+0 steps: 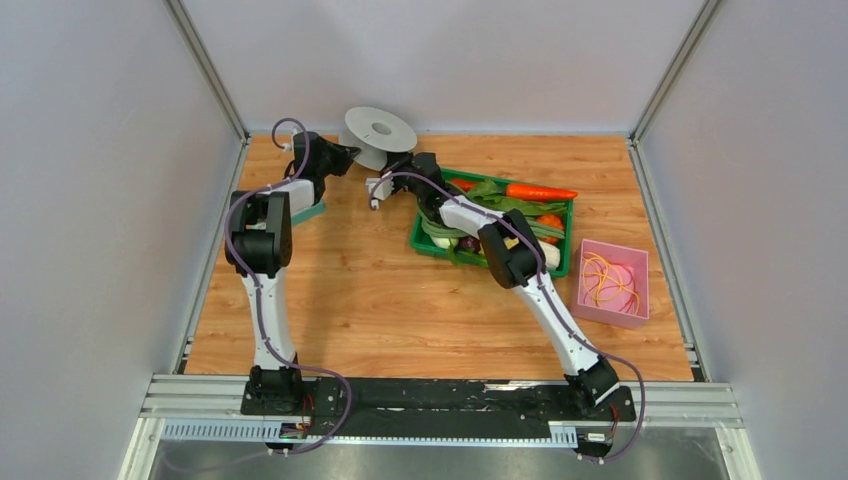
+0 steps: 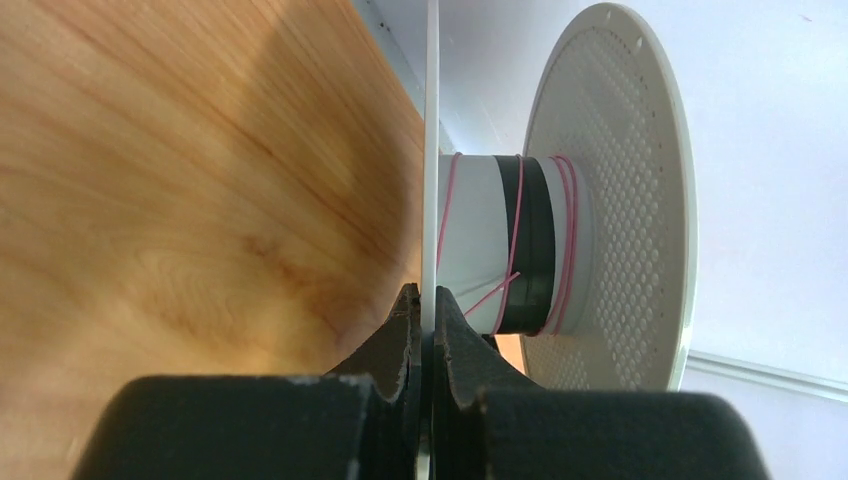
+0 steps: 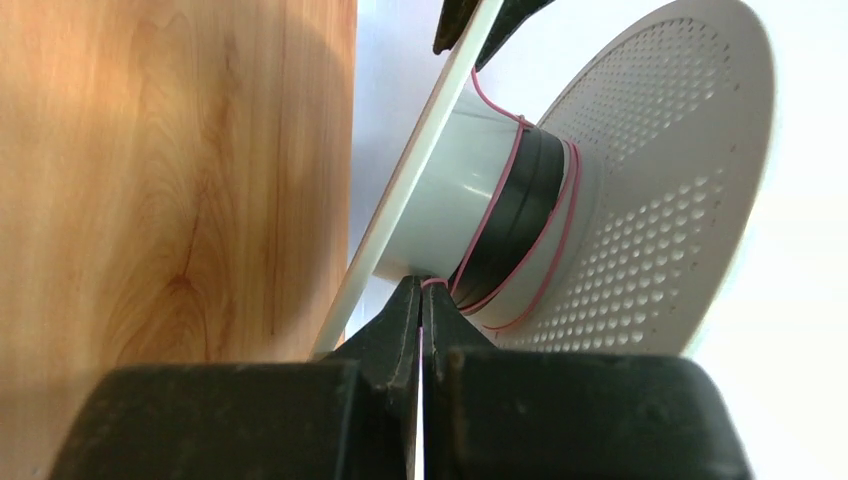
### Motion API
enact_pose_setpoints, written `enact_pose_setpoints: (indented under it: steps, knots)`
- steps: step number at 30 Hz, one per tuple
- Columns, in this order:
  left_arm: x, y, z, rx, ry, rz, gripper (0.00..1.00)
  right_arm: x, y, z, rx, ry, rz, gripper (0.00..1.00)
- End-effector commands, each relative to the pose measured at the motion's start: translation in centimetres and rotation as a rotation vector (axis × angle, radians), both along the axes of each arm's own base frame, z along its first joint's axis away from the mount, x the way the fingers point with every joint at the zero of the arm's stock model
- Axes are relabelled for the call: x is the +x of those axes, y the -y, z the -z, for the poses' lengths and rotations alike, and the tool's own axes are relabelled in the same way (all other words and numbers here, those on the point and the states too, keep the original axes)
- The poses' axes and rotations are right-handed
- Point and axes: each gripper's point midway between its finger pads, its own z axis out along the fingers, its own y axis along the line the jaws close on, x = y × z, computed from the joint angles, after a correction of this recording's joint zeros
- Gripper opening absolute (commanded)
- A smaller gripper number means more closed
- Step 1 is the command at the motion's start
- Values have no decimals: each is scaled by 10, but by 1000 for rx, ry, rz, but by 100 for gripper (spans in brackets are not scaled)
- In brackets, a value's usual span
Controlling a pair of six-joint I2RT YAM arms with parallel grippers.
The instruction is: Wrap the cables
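As the spool [image 1: 380, 130] hangs over the table [image 1: 380, 300], left gripper [image 2: 428, 300] clamped on its flange [image 2: 432, 100], right gripper [image 3: 422, 290] fingers pinched together on the pink cable [image 3: 497, 205].

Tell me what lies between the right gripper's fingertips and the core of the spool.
Only a short run of thin pink cable, leading from the shut right gripper up onto the spool's core. The right wrist view shows it.
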Motion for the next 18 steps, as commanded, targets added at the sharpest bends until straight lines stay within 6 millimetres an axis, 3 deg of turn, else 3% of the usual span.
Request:
enact_pose_setpoints:
  steps: [1, 9, 13, 18]
  knots:
    - [15, 46, -28, -75, 105, 177, 0, -6, -35, -35, 18, 146, -114, 0]
    - [45, 38, 16, -36, 17, 154, 4, -4, -43, 5, -60, 158, -146, 0]
    - [50, 33, 20, -25, 2, 147, 19, 2, -43, 13, -77, 172, -132, 0]
    - [39, 22, 15, -1, -3, 130, 37, 2, -41, 19, -94, 168, -130, 0]
